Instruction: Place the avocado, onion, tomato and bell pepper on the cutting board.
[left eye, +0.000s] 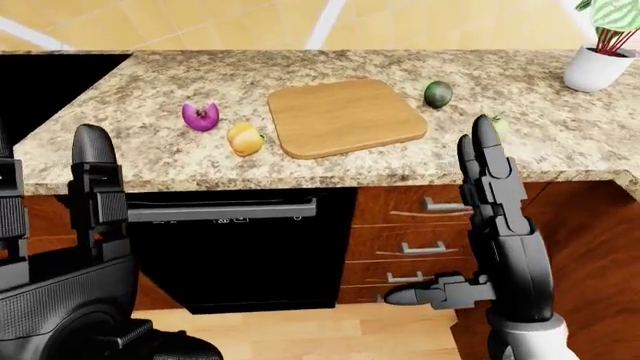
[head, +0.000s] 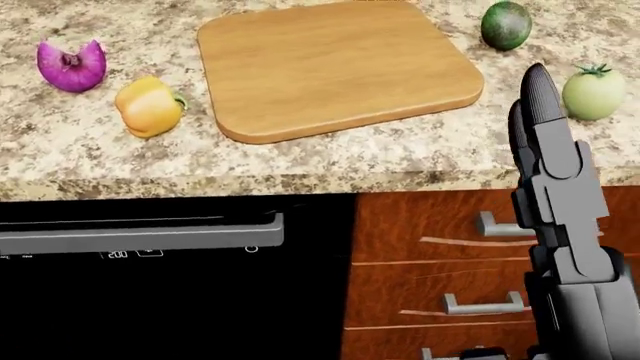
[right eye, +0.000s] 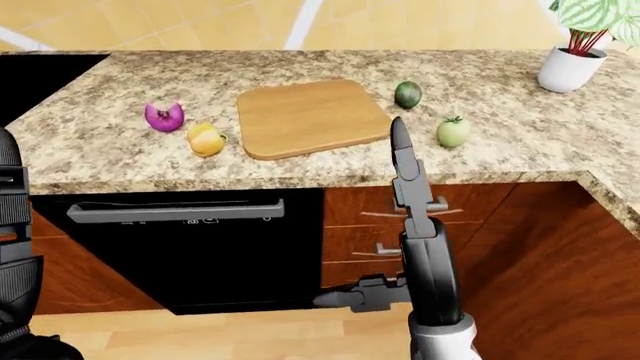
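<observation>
Cutting board (head: 340, 67): light wood, rounded corners, bare top, lying flat mid-bench (head: 90, 169), slightly rotated. Onion (head: 70, 64): purple, a wedge cut out at top, far left of the board in head view, well apart from it. Bell pepper (head: 149, 106): yellow-orange, short green stem, just right of and below the onion, near the board's left edge but not touching. Avocado (head: 506, 25): dark green, round, just off the board's upper right corner. Tomato (head: 594, 92): pale green with leafy stem, right of the board, below the avocado.

Tomato mostly hidden behind right robot hand (left eye: 495, 195) in left-eye view; clear in right-eye view. Right robot hand raised, fingers straight and open, thumb sticking out sideways, holding nothing, fingertips overlapping bench edge. Left robot hand (left eye: 95, 191) at lower left of left-eye view, fingers upright, open, empty; partly cut off by frame.

Black dishwasher (left eye: 225, 251) with grey handle under bench at left, wooden drawers (head: 450, 277) at right. Potted plant (right eye: 575, 52) in white pot at far right of bench, leaves cut off at top.
</observation>
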